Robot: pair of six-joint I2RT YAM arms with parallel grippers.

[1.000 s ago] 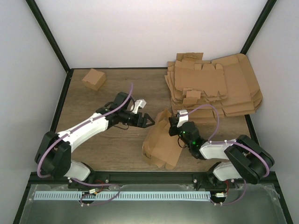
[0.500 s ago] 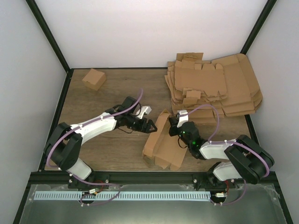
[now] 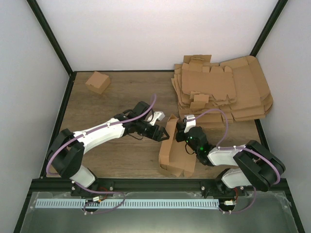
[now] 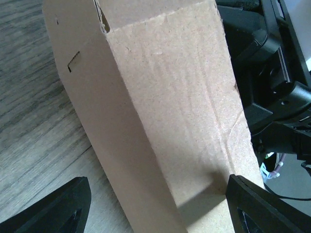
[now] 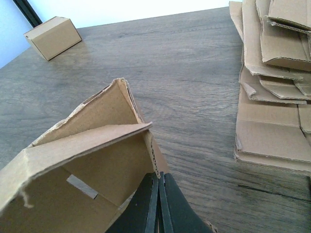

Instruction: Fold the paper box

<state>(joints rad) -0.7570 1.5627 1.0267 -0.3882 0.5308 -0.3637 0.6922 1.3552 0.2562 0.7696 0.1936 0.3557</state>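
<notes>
The paper box (image 3: 176,148) is a half-formed brown cardboard tray near the table's front middle, its left wall raised. My left gripper (image 3: 163,132) is open and sits against that wall's outer side. In the left wrist view the wall (image 4: 165,107) fills the frame, with the gripper (image 4: 155,213) wide apart around it and one dark finger (image 4: 53,213) at the lower left. My right gripper (image 3: 181,132) is shut on the box's far wall edge. In the right wrist view the gripper (image 5: 158,177) pinches a corrugated edge of the box (image 5: 97,155).
A small, fully folded brown box (image 3: 97,81) stands at the back left and shows in the right wrist view (image 5: 53,36). A stack of flat cardboard blanks (image 3: 223,90) lies at the back right and shows in the right wrist view (image 5: 277,73). Black frame rails edge the table.
My left gripper has moved right up to the box. The box's left side has swung up from a flat sprawl into a narrower, walled shape. The right gripper has held its place.
</notes>
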